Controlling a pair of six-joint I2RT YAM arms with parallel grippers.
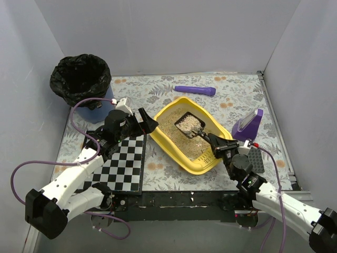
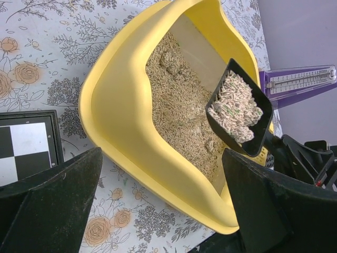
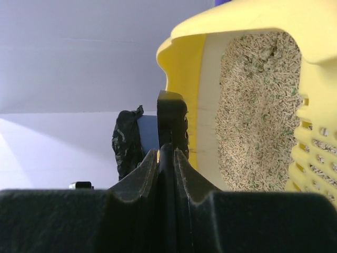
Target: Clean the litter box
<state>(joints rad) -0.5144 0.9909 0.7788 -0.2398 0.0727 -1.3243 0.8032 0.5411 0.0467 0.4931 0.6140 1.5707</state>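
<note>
- Top external view, far left: a blue bin (image 1: pixel 101 105) lined with a black bag (image 1: pixel 81 78) stands at 10 o'clock on the floral table (image 1: pixel 158 84).
- At 8 o'clock a black-and-white checkerboard (image 1: pixel 124 163) lies flat, with the left arm reaching over it.
- The left gripper (image 1: pixel 150 120) hangs just beside the 9 o'clock rim of the litter box, its jaws spread wide and nothing between them. In the left wrist view the two black fingers (image 2: pixel 52 205) frame the box's near corner.
- The litter box (image 1: pixel 164 146) sits at the table's middle, turned diagonally, with beige litter (image 1: pixel 181 142) inside and its slotted strip at the 5 o'clock end.
- A black scoop (image 1: pixel 190 125) is over the litter, its pan heaped with pellets and its handle running toward 4 o'clock.
- A purple cylinder (image 1: pixel 195 90) lies on the table at 12 o'clock of the box, apart from it.
- The right gripper (image 1: pixel 216 143) is clamped on the scoop's handle at the box's 4 o'clock rim. In the right wrist view its fingers press together around the thin black handle.
- A purple wedge-shaped object (image 1: pixel 248 125) stands at 3 o'clock of the box.
- A grey studded block (image 1: pixel 256 158) lies at 4 o'clock, just beside the right arm.
</note>
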